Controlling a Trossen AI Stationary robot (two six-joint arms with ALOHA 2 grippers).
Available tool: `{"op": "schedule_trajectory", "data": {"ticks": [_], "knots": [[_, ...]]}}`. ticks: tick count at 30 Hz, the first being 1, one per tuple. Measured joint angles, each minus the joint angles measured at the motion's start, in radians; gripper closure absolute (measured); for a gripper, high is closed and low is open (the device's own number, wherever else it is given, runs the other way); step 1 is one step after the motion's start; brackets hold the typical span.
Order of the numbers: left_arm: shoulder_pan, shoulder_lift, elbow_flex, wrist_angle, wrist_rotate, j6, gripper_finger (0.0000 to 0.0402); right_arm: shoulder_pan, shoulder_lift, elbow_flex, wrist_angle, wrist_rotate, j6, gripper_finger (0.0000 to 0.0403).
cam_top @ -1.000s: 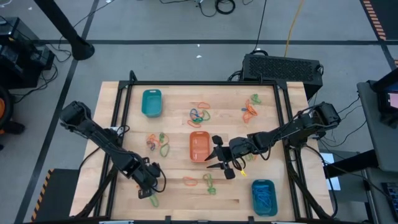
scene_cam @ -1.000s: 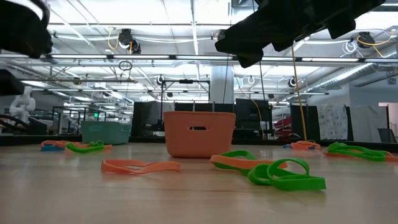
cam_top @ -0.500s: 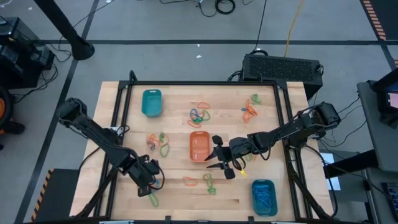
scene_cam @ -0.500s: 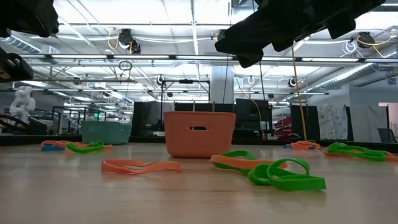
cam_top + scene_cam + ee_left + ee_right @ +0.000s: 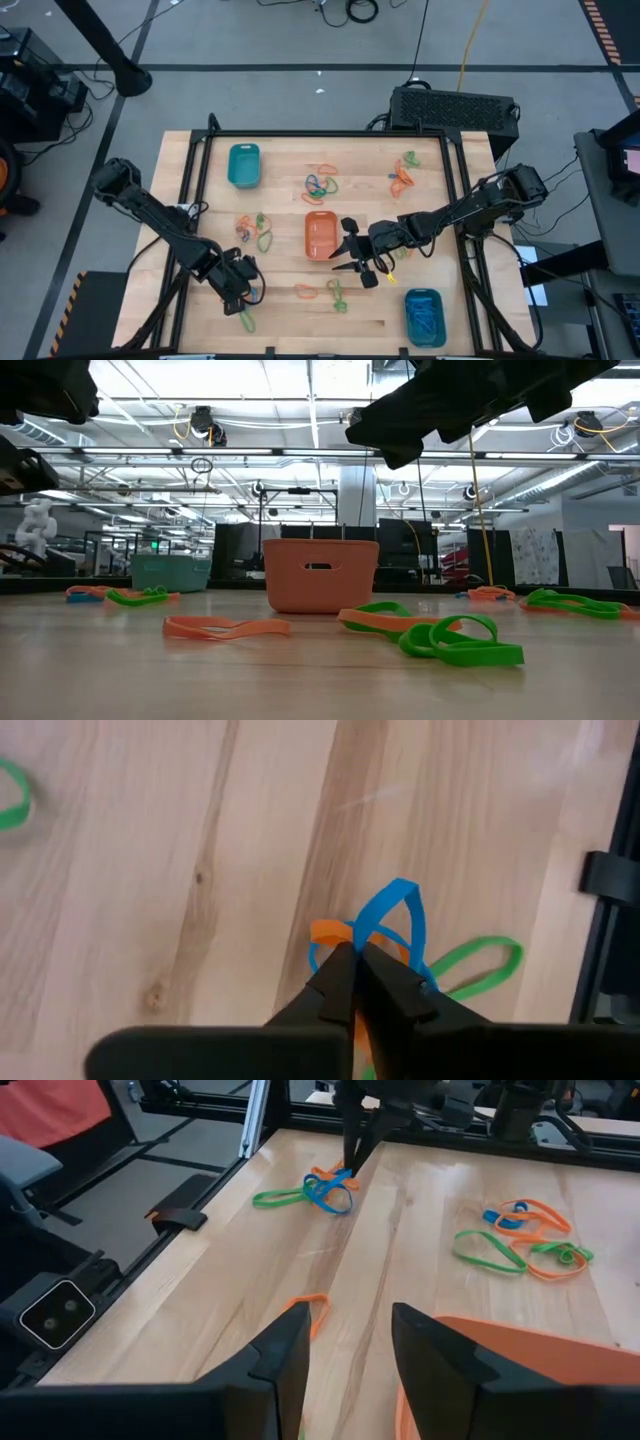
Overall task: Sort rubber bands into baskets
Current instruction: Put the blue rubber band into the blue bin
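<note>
The left hand (image 5: 356, 958) is seen low over the near-left part of the wooden counter (image 5: 280, 200), its fingers pinched shut on a blue rubber band (image 5: 392, 925) that is tangled with an orange band (image 5: 328, 932) and lies partly over a green band (image 5: 478, 960). Compared with a second ago, the left arm is found drawn back slightly from the counter's near edge and the hand raised a little, so the blue band is judged freshly gripped and being lifted out of the small cluster; in the right wrist view the band is seen hanging from the fingertips just above the wood. The grip may be starting to loosen, though this cannot be confirmed. The right hand (image 5: 345, 1345) is held open, unchanged, beside the orange basket (image 5: 320, 235) at mid-counter, nothing gripped. A teal basket (image 5: 243, 165) is set at the far left and another teal basket (image 5: 424, 316), already holding blue bands, at the near right. Other clusters of bands (image 5: 321, 181) are left unsorted across the counter. Carrying the blue band to a teal basket is judged the next need; dragging the orange one along is a risk.
</note>
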Motion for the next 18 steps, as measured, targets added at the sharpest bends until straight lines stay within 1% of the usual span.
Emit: {"op": "schedule_trajectory", "data": {"ticks": [5, 8, 14, 18], "knots": [[0.000, 0.000, 0.000, 0.000, -0.015, 0.000, 0.0328, 0.000, 0.000, 0.000, 0.000, 0.000, 0.000, 0.0268], [0.000, 0.000, 0.000, 0.000, -0.015, 0.006, 0.0306, 0.000, 0.000, 0.000, 0.000, 0.000, 0.000, 0.0268], [0.000, 0.000, 0.000, 0.022, -0.055, 0.013, 0.0299, 0.000, 0.000, 0.000, -0.001, 0.000, -0.001, 0.0268], [0.000, 0.021, 0.000, 0.159, -0.073, 0.099, 0.0299, 0.000, 0.000, 0.000, -0.001, 0.001, -0.002, 0.0268]]}}
